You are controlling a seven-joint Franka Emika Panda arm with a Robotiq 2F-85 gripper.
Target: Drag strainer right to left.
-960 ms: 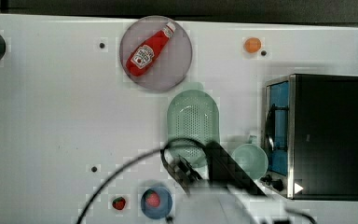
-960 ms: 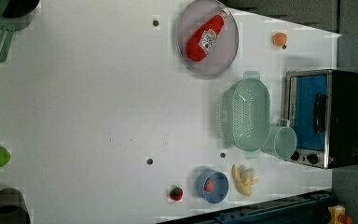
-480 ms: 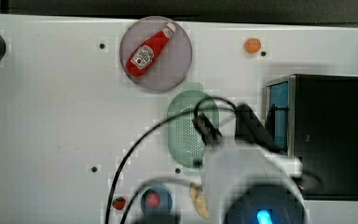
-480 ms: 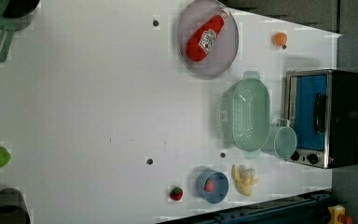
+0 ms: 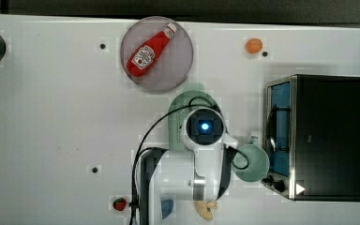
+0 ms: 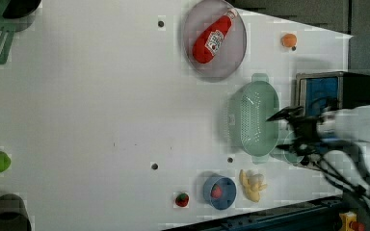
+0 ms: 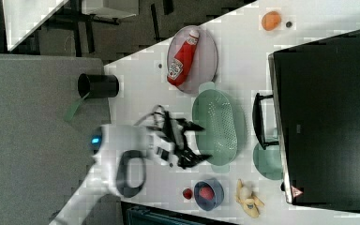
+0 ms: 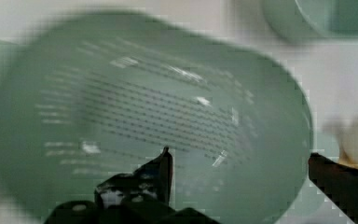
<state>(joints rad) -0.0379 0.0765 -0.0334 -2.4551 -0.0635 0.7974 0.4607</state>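
I am working over the white table (image 5: 51, 117). The black toaster oven (image 5: 328, 136) is sitting at 3 o'clock in the top view. The strainer (image 6: 255, 118) is lying just beside it at 9 o'clock of the oven, with the mug (image 5: 255, 164) near its lower end. I am holding my gripper (image 7: 198, 141) over the strainer's end near the mug, fingers (image 8: 163, 170) spread fully apart, gripping nothing.

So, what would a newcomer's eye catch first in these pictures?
Probably the white robot arm, its open pincer poised over the pale green strainer in the right view. Next, the red ketchup bottle lying on a round grey plate, and the black toaster oven at the top view's right.
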